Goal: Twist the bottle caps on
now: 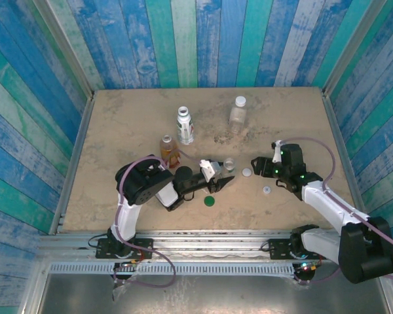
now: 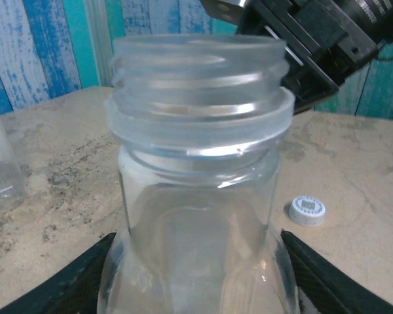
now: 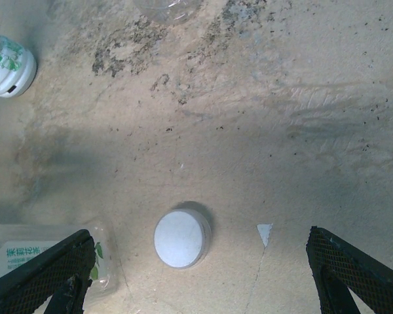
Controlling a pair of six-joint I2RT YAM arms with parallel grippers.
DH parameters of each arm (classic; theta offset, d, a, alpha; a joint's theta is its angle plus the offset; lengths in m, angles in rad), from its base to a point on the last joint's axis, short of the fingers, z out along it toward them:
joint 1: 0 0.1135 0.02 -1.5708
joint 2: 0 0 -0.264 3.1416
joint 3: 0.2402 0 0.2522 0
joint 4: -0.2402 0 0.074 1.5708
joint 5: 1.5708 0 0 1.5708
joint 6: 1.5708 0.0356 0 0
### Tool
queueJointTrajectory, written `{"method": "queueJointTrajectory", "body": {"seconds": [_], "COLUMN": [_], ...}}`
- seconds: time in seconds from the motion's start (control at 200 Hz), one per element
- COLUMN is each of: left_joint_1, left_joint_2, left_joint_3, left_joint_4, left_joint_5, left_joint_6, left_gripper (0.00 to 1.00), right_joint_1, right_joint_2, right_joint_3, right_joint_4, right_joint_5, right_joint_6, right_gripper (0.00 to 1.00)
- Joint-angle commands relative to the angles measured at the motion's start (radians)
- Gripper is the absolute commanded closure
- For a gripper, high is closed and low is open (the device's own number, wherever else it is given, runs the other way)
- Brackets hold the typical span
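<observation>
A small clear bottle (image 2: 196, 196) with an open threaded neck stands upright between my left gripper's (image 2: 196, 291) fingers, which press on both of its sides; from above this left gripper (image 1: 224, 178) sits mid-table. My right gripper (image 3: 198, 275) hangs open over a white cap (image 3: 182, 239) lying flat on the table, with wide gaps either side. From above the right gripper (image 1: 256, 167) is just right of that cap (image 1: 247, 172). Another white cap (image 1: 267, 190) and a dark green cap (image 1: 209, 201) lie loose nearby.
A white-labelled bottle (image 1: 185, 125), an amber bottle (image 1: 168, 149) and a larger clear bottle (image 1: 238, 112) stand farther back. The right arm (image 2: 308, 39) looms just behind the held bottle. Painted plank walls (image 1: 39, 131) close in the table on three sides.
</observation>
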Motion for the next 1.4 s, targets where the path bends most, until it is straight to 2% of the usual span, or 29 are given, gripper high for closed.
{"method": "queueJointTrajectory", "body": {"seconds": [0.0,0.155,0.31,0.436,0.641,0.941,1.111,1.212,1.392], "left_joint_1": [-0.005,-0.005,-0.005,-0.005,-0.005,-0.005,-0.005,-0.005,-0.005], "left_joint_2": [0.008,-0.022,-0.061,-0.101,-0.148,-0.120,-0.125,-0.121,-0.123], "left_joint_3": [-0.013,-0.059,-0.107,-0.152,-0.186,-0.196,-0.197,-0.193,-0.185], "left_joint_4": [-0.009,0.021,0.044,0.043,-0.020,0.011,0.007,0.004,-0.027], "left_joint_5": [0.033,0.038,0.040,0.047,0.054,0.045,0.044,0.044,0.056], "left_joint_6": [0.010,0.010,-0.002,-0.010,0.007,0.010,0.017,0.018,0.028], "left_gripper": [0.42,0.50,0.51,0.51,0.50,0.48,0.48,0.48,0.47], "right_joint_1": [0.004,0.004,0.013,0.071,0.187,0.253,0.253,0.253,0.253], "right_joint_2": [-0.004,-0.025,-0.020,0.002,0.115,0.309,0.386,0.421,0.433], "right_joint_3": [-0.015,-0.016,-0.009,0.007,0.088,0.174,0.197,0.210,0.207], "right_joint_4": [0.010,0.009,0.001,-0.004,-0.099,-0.129,-0.120,-0.115,-0.099], "right_joint_5": [0.011,0.002,-0.010,0.004,0.135,0.254,0.263,0.256,0.249], "right_joint_6": [0.001,-0.024,-0.057,-0.103,-0.142,-0.139,-0.145,-0.142,-0.136], "right_gripper": [0.14,0.14,0.14,0.14,0.16,0.19,0.27,0.36,0.45]}}
